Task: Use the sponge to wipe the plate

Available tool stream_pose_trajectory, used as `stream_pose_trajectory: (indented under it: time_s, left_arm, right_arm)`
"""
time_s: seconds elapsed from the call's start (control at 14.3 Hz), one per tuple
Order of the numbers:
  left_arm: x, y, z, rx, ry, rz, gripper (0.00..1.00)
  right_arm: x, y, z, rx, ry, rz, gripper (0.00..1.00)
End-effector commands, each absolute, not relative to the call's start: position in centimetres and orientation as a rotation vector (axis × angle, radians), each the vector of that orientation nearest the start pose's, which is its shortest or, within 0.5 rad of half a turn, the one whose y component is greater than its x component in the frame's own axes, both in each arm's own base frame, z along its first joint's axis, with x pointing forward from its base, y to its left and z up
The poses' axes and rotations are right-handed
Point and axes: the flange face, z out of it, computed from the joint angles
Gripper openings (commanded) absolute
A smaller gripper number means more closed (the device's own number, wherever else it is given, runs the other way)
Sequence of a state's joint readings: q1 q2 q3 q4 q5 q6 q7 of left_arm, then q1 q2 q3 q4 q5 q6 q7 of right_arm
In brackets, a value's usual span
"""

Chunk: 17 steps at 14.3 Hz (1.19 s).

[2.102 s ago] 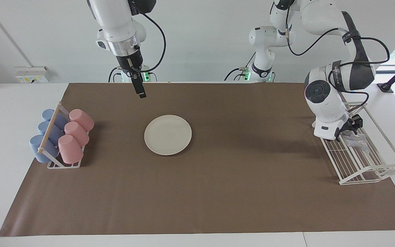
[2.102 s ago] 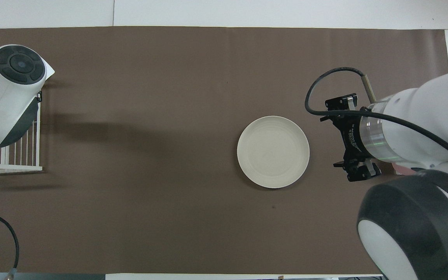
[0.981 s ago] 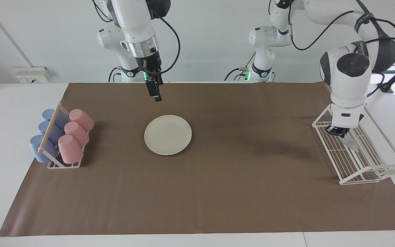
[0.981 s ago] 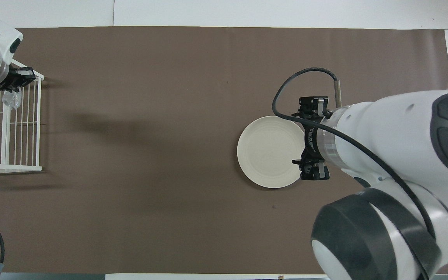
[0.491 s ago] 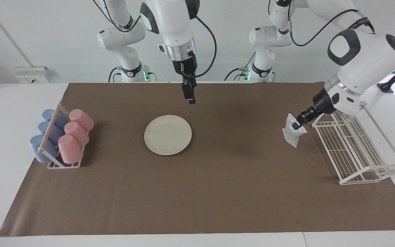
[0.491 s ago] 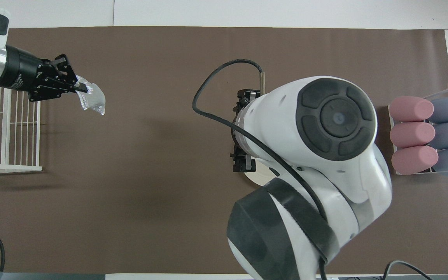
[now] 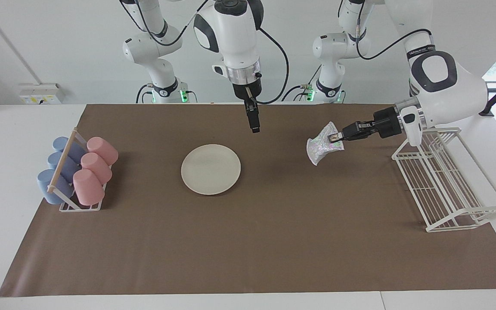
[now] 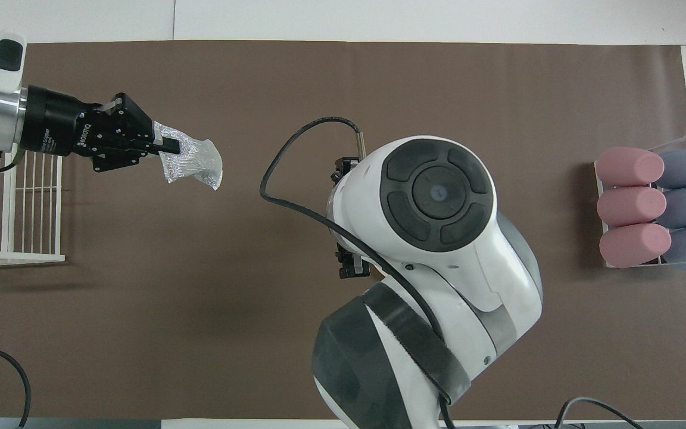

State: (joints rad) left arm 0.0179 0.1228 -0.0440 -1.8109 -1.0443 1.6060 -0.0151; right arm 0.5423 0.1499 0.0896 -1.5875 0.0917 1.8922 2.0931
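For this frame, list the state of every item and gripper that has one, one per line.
plate: flat on the brown mat, nothing on it, untouched.
sponge: held in the air over the mat, between plate and wire rack.
left gripper: shut on the sponge.
right gripper: raised over the mat, holding nothing.
wire rack: standing, nothing in it.
cups: pink and blue, lying in their holder.

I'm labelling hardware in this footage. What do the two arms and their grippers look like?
Both arms have glossy white shells with dark grey joint caps and bands, a silver ring at each wrist, and loose black cables. The left gripper and the right gripper are black and slim; the left one carries small white lettering.
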Motion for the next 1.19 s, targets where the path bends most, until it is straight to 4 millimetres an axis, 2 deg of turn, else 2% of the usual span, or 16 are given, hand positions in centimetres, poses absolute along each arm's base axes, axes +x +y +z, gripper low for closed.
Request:
stream_pose_trajectory:
  time_s: [0.0,0.28,0.56,0.7,1.12]
  left_arm:
    - [54.2,-11.4,47.7,1.922,0.110,-0.367,0.00]
    - [51.5,-13.0,44.8,1.773,0.105,-0.355,0.00]
    - [50.0,-15.5,43.5,1.727,0.074,-0.364,0.00]
    - [49.6,-15.5,42.9,1.722,0.060,-0.356,0.00]
    - [49.6,-15.5,42.9,1.721,0.057,-0.355,0.00]
  right_arm:
    - [49.4,36.9,55.8,-2.193,1.971,0.099,1.00]
    - [48.8,38.0,54.6,-2.115,1.896,0.066,1.00]
    - [47.8,38.6,54.4,-2.036,1.923,0.202,1.00]
    - [47.6,39.0,54.4,-2.026,1.917,0.220,1.00]
    - [46.7,40.2,53.6,-2.031,1.889,0.221,1.00]
